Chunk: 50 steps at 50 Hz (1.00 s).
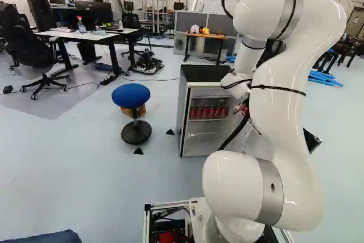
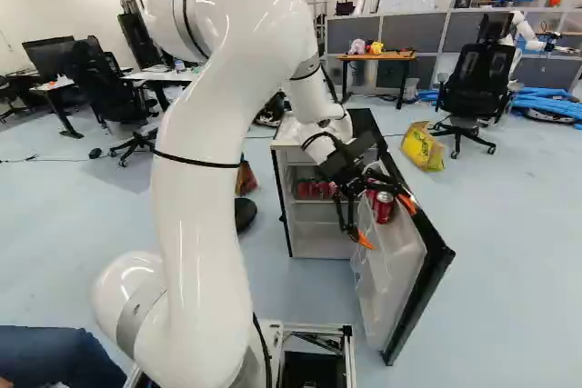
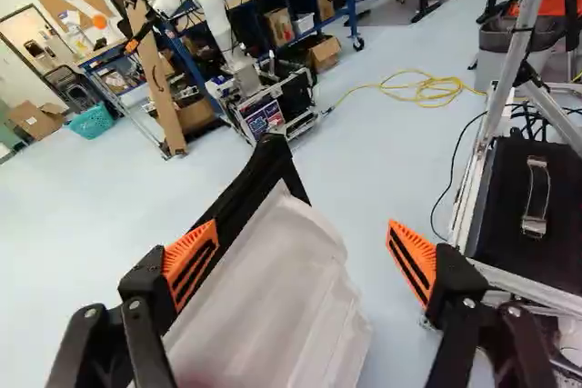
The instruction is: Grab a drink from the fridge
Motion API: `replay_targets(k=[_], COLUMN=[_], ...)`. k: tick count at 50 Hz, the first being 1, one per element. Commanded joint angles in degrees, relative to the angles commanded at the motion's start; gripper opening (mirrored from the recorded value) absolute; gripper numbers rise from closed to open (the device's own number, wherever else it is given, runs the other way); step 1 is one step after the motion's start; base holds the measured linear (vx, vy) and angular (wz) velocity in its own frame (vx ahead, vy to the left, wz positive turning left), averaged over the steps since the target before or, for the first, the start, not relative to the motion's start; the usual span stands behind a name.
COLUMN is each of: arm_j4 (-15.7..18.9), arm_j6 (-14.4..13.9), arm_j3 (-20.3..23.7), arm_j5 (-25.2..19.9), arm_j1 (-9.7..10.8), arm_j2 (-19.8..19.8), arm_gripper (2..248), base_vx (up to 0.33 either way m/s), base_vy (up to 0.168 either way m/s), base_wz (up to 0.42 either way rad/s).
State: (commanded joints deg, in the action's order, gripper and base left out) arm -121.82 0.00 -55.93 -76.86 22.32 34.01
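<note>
Starting at the left of the left base view, an office chair (image 1: pixel 35 55) is cut off by the view's edge. Next comes a desk (image 1: pixel 74 34) bearing a spray bottle (image 1: pixel 81 25), then a blue stool (image 1: pixel 131 95) hiding most of something orange-brown behind it. Right of that stands the fridge (image 1: pixel 183 115), open, with red cans (image 1: pixel 208 112) in a row on its shelf; my arm (image 1: pixel 290 89) leaves the row's right end in view. Farther back, a small table (image 1: pixel 218 36) holds toys (image 1: pixel 196 29) too small to make out.

In the right base view, the arm reaches over to the gripper (image 2: pixel 386 222) at the fridge's open door (image 2: pixel 439 265). The hand is spread wide and grips nothing. A red can (image 2: pixel 384 207) stands in the door's shelf, seen past the fingers; at least one more red shape beside it is mostly hidden by them. Farther right are a yellow bag (image 2: pixel 423 145), a black chair (image 2: pixel 477 84) and blue tubes (image 2: pixel 547 103), these last cut off by the edge.

In the wrist view, the door's pale liner lies between the fingers, with only a faint red blur near their bases. Whether either finger touches the door, I can't tell.
</note>
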Motion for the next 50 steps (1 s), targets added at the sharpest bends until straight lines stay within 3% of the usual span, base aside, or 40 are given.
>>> replay_targets(k=[33, 50], arm_j4=[6.0, 9.23], arm_j6=[0.0, 0.0], arm_j3=[-6.55, -6.42], arm_j5=[3.51, 5.31], arm_j1=[5.55, 5.69], arm_j2=[2.92, 2.85], arm_gripper=[247, 247], base_vx=[0.0, 0.0], base_vy=[0.0, 0.0], base_wz=[0.0, 0.0])
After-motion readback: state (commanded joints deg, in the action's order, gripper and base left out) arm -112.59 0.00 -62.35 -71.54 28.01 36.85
